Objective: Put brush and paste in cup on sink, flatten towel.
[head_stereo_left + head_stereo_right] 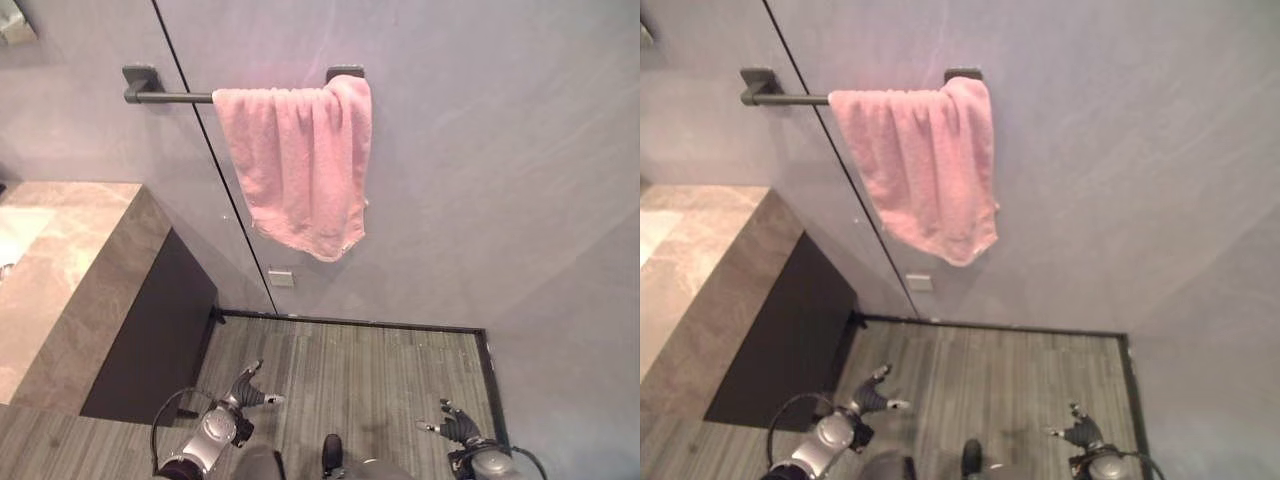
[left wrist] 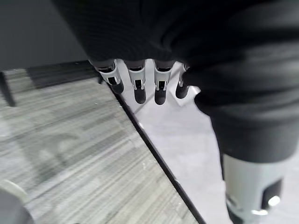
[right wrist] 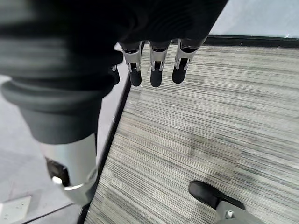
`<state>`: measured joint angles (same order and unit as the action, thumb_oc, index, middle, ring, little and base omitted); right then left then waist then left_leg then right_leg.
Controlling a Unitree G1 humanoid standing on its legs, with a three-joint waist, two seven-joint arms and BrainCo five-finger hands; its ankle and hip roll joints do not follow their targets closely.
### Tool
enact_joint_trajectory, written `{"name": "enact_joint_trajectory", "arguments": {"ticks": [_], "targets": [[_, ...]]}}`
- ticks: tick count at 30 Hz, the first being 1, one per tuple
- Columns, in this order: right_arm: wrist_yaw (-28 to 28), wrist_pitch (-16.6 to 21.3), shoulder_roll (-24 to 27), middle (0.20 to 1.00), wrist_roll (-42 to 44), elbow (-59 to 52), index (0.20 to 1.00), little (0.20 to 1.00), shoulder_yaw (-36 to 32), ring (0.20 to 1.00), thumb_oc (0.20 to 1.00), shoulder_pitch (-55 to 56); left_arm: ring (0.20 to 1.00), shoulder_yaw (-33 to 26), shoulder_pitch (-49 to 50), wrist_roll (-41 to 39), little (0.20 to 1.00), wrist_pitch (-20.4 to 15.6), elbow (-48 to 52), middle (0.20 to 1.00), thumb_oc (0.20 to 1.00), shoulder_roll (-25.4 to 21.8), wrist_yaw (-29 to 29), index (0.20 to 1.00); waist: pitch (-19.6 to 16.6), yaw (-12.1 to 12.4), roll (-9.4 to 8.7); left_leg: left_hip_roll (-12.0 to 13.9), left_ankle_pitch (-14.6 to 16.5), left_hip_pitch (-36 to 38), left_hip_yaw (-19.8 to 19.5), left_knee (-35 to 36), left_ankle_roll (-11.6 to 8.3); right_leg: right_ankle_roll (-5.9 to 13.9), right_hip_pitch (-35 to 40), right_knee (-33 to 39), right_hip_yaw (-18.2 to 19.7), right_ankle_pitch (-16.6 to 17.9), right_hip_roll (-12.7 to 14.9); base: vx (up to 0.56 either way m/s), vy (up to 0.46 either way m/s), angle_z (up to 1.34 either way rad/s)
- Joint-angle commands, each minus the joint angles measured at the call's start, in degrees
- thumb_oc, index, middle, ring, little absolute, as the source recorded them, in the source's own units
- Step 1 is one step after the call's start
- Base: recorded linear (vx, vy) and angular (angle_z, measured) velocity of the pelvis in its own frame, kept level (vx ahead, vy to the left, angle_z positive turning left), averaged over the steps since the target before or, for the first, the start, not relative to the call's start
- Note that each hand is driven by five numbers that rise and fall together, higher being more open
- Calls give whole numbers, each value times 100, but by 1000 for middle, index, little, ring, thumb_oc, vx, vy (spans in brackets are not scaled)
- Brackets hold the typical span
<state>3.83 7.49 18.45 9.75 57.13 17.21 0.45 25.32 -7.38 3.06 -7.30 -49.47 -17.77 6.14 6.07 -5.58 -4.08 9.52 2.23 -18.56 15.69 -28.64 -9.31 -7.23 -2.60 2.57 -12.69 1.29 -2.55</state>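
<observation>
Grey bathroom walls rise above a striped grey floor [image 1: 380, 370], where a pink towel [image 1: 300, 165] hangs bunched toward one end of a dark wall rail [image 1: 170, 97], its folds crowded together and its lower edge slanting to a loose corner. To the robot's left, a marble-topped counter [image 1: 70, 270] stands over a dark cabinet front, with a pale basin edge just showing at its far side; brush, paste and cup cannot be made out on it. Low in the head views, the left hand [image 1: 250, 390] hangs over the floor near the cabinet, while the right hand [image 1: 452, 427] hangs well apart from it near the dark strip at the foot of the wall. Each wrist view shows straight, relaxed fingers [image 2: 136, 86] holding nothing, the right hand's fingertips [image 3: 156, 77] likewise bare above the flooring. Neither hand touches the towel. The cloth looks soft, light and limp, likely to slide along the smooth rail rather than resist; the sensible hold would be a pinch on the hanging side edge or the low corner, drawing it sideways along the bar to spread the folds.
</observation>
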Motion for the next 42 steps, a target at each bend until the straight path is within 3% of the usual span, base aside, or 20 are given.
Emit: {"name": "enact_joint_trajectory", "arguments": {"ticks": [1,2,3,4,5,6,8,14,17,18,19,21,22,23,26,27,31,35,41,42], "targets": [[129,73,256,1000,-271,-148,1000,1000,-73,1000,1000,53,1000,-103,-95,132,1000,-140,5,1000,1000,-107,258,1000,-5,45,63,-376,-567,698,100,1611,353,1200,3,-62,546,240,501,227,111,-1],[128,65,264,1000,-366,-161,1000,1000,-13,1000,1000,32,1000,-124,-52,124,1000,-132,7,1000,1000,-100,296,1000,19,113,130,-388,-686,668,-71,1996,356,1218,77,-65,614,186,472,334,209,-26],[175,54,261,1000,-573,-25,1000,1000,109,1000,1000,-65,1000,-188,-2,83,1000,-145,0,1000,1000,-92,362,1000,41,246,254,-240,-1212,643,-395,2787,266,1245,182,-62,779,86,422,261,169,-41],[177,56,261,1000,-575,-22,1000,1000,111,1000,1000,-67,1000,-190,-1,84,1000,-145,-1,1000,1000,-91,363,1000,56,253,248,-248,-1239,692,-383,2842,263,1245,200,-66,788,79,426,357,249,-91],[191,57,288,1000,-757,-26,1000,1000,214,1000,1000,-177,1000,-241,15,59,1000,-157,-108,1000,1000,-56,418,1000,59,280,296,113,-1539,588,-319,3235,128,1276,287,-81,902,-10,509,181,129,-86],[192,58,288,1000,-758,-24,1000,1000,217,1000,1000,-180,1000,-243,14,60,1000,-160,-112,1000,1000,-54,420,1000,69,292,290,111,-1545,616,-300,3254,124,1276,294,-88,918,-18,513,272,196,-88],[150,44,263,1000,-850,15,1000,1000,307,1000,1000,-260,1000,-321,55,26,1000,-163,-283,1000,1000,-16,473,1000,2,331,375,457,-1780,713,-95,3343,-13,1348,516,-67,1075,-145,550,294,214,-45],[143,10,129,1000,-829,175,1000,1000,287,1000,1000,-379,1000,-315,84,51,1000,-183,-362,1000,1000,-36,503,1000,-124,437,381,231,-1384,796,-77,2869,169,1543,790,-211,1311,-296,954,233,256,-78],[143,10,126,1000,-829,175,1000,1000,285,1000,1000,-378,1000,-313,84,51,1000,-183,-362,1000,1000,-39,503,1000,-123,441,371,225,-1363,788,-72,2841,173,1549,792,-211,1315,-301,965,70,117,-9],[121,-4,61,1000,-678,154,1000,1000,150,1000,1000,-364,1000,-336,97,-1,1000,-175,-237,1000,1000,-148,488,1000,-122,427,295,-3,-1015,705,50,2402,331,1715,804,-406,1320,-215,1299,214,545,-14],[83,-33,-31,1000,-665,227,1000,1000,154,1000,1000,-402,1000,-298,74,64,1000,-166,-250,1000,1000,-198,512,1000,-149,469,246,-269,-760,688,135,2298,488,1896,554,-591,1348,265,1650,238,624,-7],[93,-43,-68,1000,-687,292,1000,1000,141,1000,1000,-422,1000,-319,89,66,1000,-153,-228,1000,1000,-232,493,1000,-191,519,256,-392,-680,710,149,2367,563,1892,355,-679,1262,612,1796,99,376,-15],[95,-61,-104,1000,-670,250,1000,1000,144,1000,1000,-429,1000,-349,134,31,1000,-138,-164,1000,1000,-273,474,1000,-178,564,254,-439,-618,758,196,2385,600,1869,282,-769,1010,728,1883,106,382,-45],[55,-58,-153,1000,-623,134,1000,1000,170,1000,1000,-403,1000,-393,236,52,1000,-123,-80,1000,1000,-380,421,1000,-206,554,235,-545,-574,867,250,2527,659,1809,174,-901,747,707,1782,76,279,-45],[56,-41,-180,1000,-612,126,1000,1000,187,1000,1000,-389,1000,-395,254,88,1000,-110,-119,1000,1000,-412,392,1000,-230,528,233,-627,-558,984,263,2658,689,1777,40,-903,702,656,1578,92,216,-9],[47,-8,-160,1000,-571,15,1000,1000,192,1000,1000,-379,1000,-416,251,87,1000,-110,-98,1000,1000,-441,367,1000,-203,454,236,-702,-533,1068,204,2727,708,1716,-87,-962,819,535,1325,101,196,10],[75,45,-123,1000,-367,-77,1000,1000,127,1000,1000,-304,1000,-355,276,149,1000,-134,74,1000,1000,-515,278,1000,-108,311,308,-830,-453,1412,63,2870,749,1603,-322,-929,884,201,875,118,138,28],[87,81,-31,1000,-196,-125,1000,1000,-42,1000,1000,-268,1000,-328,315,189,1000,-173,327,1000,1000,-609,223,1000,-20,238,330,-859,-343,1603,-51,2772,770,1626,-438,-875,906,290,903,97,12,28],[-3,141,307,1000,55,-305,1000,1000,-439,1000,1000,-97,1000,-372,646,350,1000,-262,972,1000,1000,-936,-5,1000,-209,309,271,-858,-334,1722,-28,2841,716,1666,-79,-412,830,412,975,64,-51,2],[-83,219,540,1000,205,-619,1000,1000,-660,1000,1000,-13,1000,-467,846,367,1000,-359,1456,1000,1000,-1208,-182,1000,-254,334,273,-830,-376,1743,-47,2905,678,1678,-13,-304,818,430,962,51,-103,-5]]}}
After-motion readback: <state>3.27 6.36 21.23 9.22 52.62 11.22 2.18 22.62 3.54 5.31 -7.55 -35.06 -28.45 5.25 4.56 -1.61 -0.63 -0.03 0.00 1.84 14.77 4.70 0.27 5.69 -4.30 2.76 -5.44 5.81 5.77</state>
